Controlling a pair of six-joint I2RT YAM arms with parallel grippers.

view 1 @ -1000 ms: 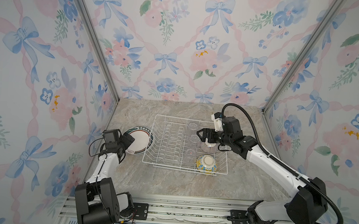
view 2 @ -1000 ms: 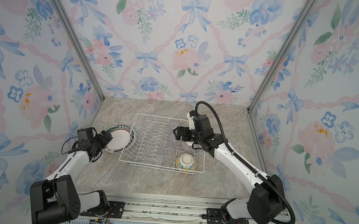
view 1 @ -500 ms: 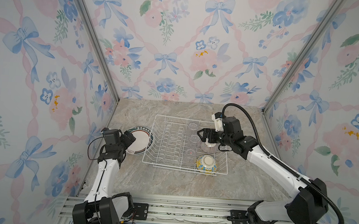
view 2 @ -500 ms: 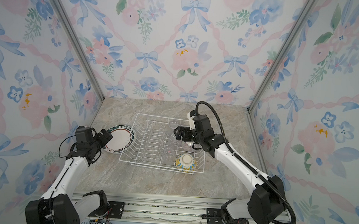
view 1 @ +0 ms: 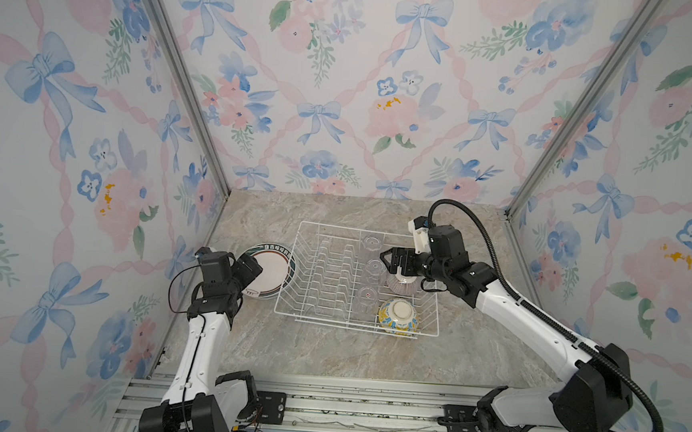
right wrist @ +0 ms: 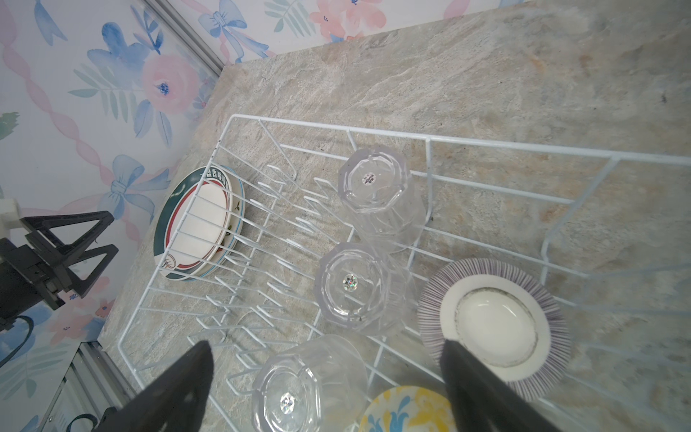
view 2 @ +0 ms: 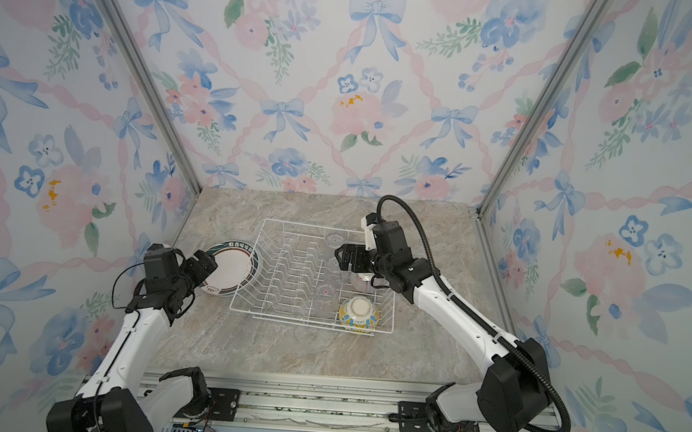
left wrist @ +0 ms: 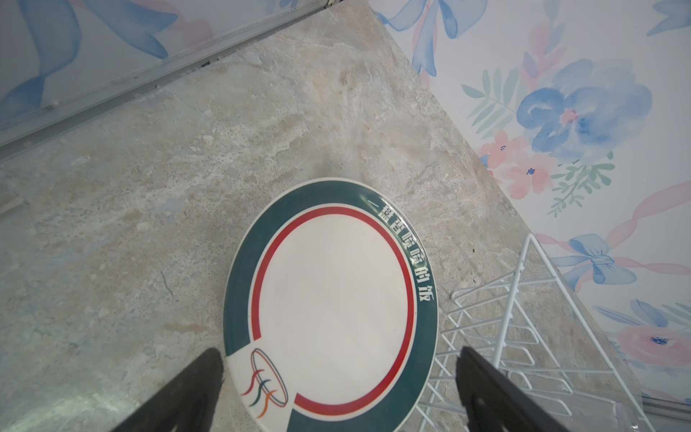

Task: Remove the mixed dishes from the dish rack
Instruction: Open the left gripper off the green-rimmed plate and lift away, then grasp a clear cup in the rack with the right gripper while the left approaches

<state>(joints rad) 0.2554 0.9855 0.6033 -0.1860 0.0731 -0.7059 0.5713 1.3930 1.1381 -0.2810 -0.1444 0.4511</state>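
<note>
The yellow-blue bowl (view 1: 398,315) sits upside down in the near right corner of the dish rack (view 1: 328,321), with the nearest glass (view 1: 365,299) just beside it. Further back, left of the rack, the left gripper (view 1: 249,268) hangs wide open and empty over the green-and-red rimmed plate (left wrist: 332,299), which lies on the table (view 1: 326,349). The right gripper (view 1: 389,261), also spread wide and holding nothing, hovers above the middle glass (right wrist: 351,284) and the upturned purple-striped bowl (right wrist: 493,325). The far glass (view 1: 371,244) stands beyond.

Robot test booth, styled like a home.
Floral wallpaper panels (view 1: 345,79) on aluminium posts (view 1: 179,76) enclose a stone-look surface (view 1: 326,349); mounting rail (view 1: 364,410) at 6 o'clock.
</note>
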